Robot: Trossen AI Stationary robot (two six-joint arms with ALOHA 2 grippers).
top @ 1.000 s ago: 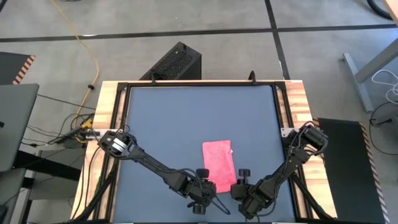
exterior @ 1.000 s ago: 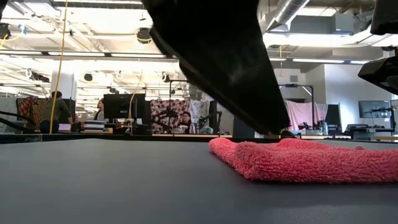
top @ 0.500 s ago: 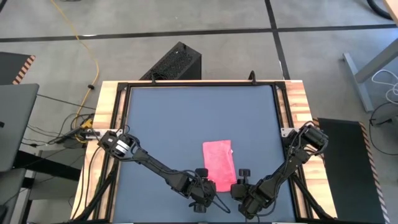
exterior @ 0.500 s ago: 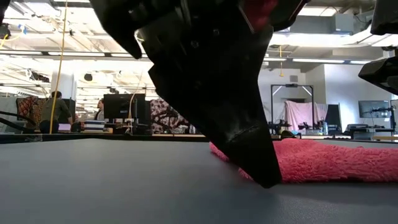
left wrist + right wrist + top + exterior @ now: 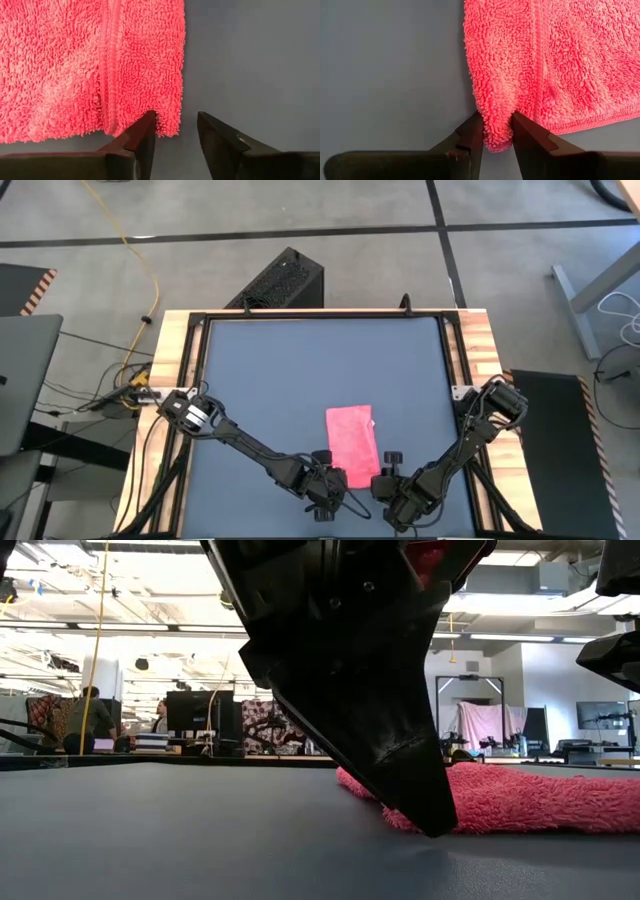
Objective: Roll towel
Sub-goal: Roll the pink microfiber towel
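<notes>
Lying flat on the dark grey tabletop [image 5: 300, 370], the small bright pink fluffy cloth towel [image 5: 352, 444] sits toward the near edge, right of centre, its long axis running from the near edge toward the far one, so a roll would start at the short near end where both arms wait. The left gripper [image 5: 175, 131] is at that end's left corner with its fingers narrowly apart, one tip touching the corner's fringe and the other on bare table just beside it, so it straddles the corner without holding it. The right gripper [image 5: 496, 131] is at the right corner and has its fingers pinched on a small pucker of pile. Both arms are about equally near. Compared with a second ago, the left finger in the low view has dropped from hovering above the cloth to meet the table at its edge; the towel itself has not shifted.
</notes>
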